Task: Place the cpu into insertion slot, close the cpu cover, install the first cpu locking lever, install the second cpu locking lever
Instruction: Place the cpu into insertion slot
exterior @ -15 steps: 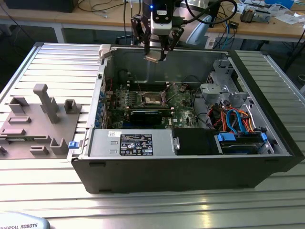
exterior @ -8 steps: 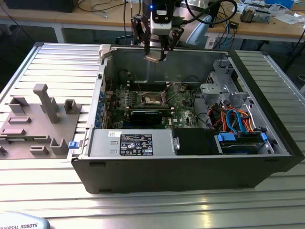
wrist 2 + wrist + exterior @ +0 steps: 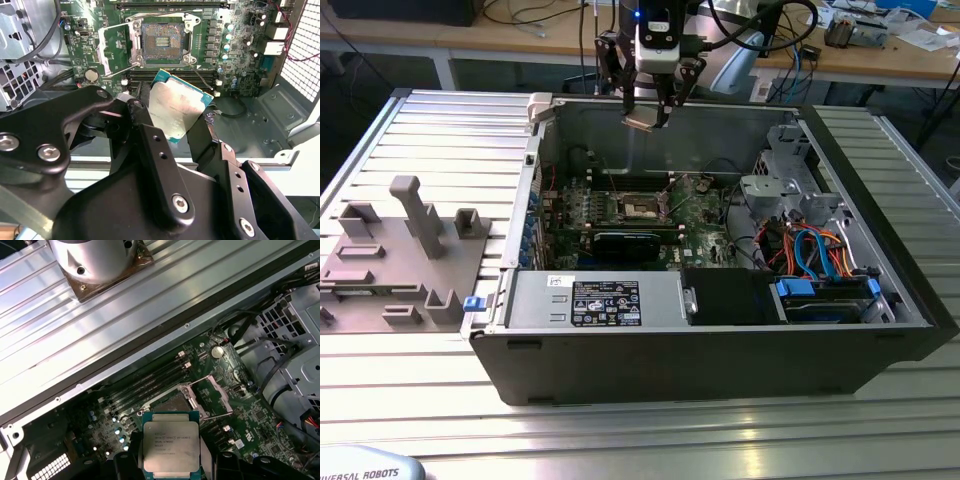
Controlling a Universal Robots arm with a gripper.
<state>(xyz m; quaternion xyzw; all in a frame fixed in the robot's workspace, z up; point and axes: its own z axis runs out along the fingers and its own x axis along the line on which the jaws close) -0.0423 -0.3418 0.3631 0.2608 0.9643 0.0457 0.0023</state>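
The cpu (image 3: 177, 107) is pinched by two opposite edges between the fingers of the pincer (image 3: 172, 120), which is closed on it. This leaves both flat faces free: the metal face with its green border shows in the first wrist view (image 3: 171, 447), while the pale face shows in the second wrist view. It hangs in the air, slightly tilted, just in front of the far wall of the open computer case (image 3: 720, 360) in the exterior view, and touches nothing but the fingers. The insertion slot (image 3: 162, 40) lies bare well below it on the green circuit board (image 3: 235, 50), apart from the chip. The cpu cover (image 3: 116, 47) is flipped back beside the slot, so the recess is open from above and judged ready to receive the chip. The case rests on the ribbed metal worktop (image 3: 420, 130), with a grey parts fixture (image 3: 400, 260) toward the exterior view's left.
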